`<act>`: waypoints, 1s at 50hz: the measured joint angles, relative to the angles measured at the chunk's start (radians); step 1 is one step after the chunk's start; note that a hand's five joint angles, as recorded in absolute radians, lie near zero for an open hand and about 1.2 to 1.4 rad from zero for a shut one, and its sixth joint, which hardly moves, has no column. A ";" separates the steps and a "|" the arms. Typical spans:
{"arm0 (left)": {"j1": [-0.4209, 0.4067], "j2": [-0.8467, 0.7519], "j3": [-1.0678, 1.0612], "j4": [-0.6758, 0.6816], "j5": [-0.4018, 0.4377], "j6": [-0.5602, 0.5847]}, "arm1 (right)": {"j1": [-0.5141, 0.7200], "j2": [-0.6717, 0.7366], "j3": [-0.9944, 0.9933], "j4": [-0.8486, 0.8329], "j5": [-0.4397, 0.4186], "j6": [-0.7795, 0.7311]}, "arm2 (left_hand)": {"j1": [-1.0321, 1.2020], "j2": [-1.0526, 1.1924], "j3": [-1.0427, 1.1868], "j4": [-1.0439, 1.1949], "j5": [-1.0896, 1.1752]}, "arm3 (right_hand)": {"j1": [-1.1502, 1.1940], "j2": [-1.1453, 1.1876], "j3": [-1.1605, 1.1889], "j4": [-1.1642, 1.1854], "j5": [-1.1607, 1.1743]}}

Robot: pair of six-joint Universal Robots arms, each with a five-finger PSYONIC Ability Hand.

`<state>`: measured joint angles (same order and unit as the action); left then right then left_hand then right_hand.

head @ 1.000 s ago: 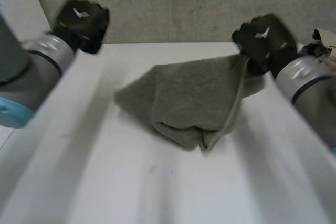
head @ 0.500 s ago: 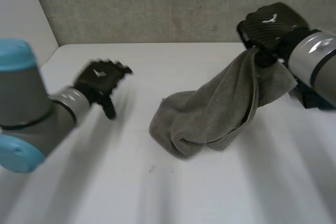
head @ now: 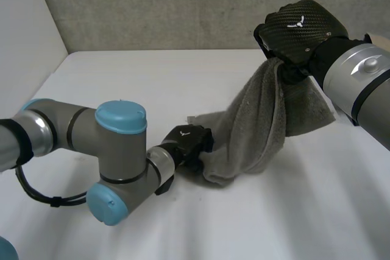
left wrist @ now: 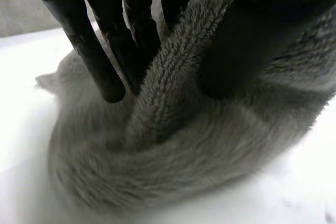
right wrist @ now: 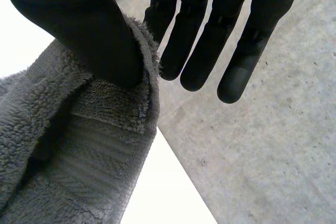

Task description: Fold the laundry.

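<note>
Towel (head: 262,132) dangles from the right hand (head: 301,28), thumb clamping its top edge. Its bottom end is bunched on the table (head: 152,83), where the left hand (head: 189,144) pinches a fold.

**Fuzzy terry among hard, smooth surfaces**

We see the towel (head: 262,132) as grey terry cloth with a thick, fuzzy pile and a flat, ribbed woven band (right wrist: 89,156) near its hem. The right hand (head: 301,31) has a black weave-patterned shell with a slight sheen, and its fingers (right wrist: 199,51) are smooth and semi-glossy, like the left hand (head: 189,143). The desk (head: 152,83) is white, smooth and matt, and the wall (head: 183,10) is rough, speckled concrete. The left arm (head: 67,129) looks like satin grey metal, with matt light-blue plastic caps (head: 120,115).
</note>
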<state>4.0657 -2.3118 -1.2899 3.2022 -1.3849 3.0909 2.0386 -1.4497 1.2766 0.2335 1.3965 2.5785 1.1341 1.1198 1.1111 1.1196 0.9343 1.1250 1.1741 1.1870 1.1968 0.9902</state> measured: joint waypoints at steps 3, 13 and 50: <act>-0.003 0.034 -0.004 0.022 -0.011 -0.016 | -0.005 -0.009 0.003 0.000 0.012 -0.003 | 0.003 0.068 0.070 0.071 0.038 | 0.000 0.000 0.000 0.000 0.000; 0.163 0.556 -0.111 0.040 -0.064 -0.001 | -0.056 -0.154 -0.024 0.031 0.025 -0.025 | 0.003 0.076 0.077 0.077 0.038 | 0.000 0.000 0.003 0.001 0.000; 0.241 0.356 -0.098 0.176 -0.124 0.239 | 0.019 0.344 0.045 -0.198 0.272 0.056 | -0.734 -0.741 -0.734 -0.741 -0.728 | 0.000 0.000 0.003 0.001 0.000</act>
<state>4.3063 -1.9554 -1.3880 3.3779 -1.5089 3.3298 2.0571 -1.1059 1.3213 0.0357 1.6685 2.6349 0.4004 0.3788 0.3775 0.3789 0.2061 1.1250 1.1741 1.1899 1.1977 0.9902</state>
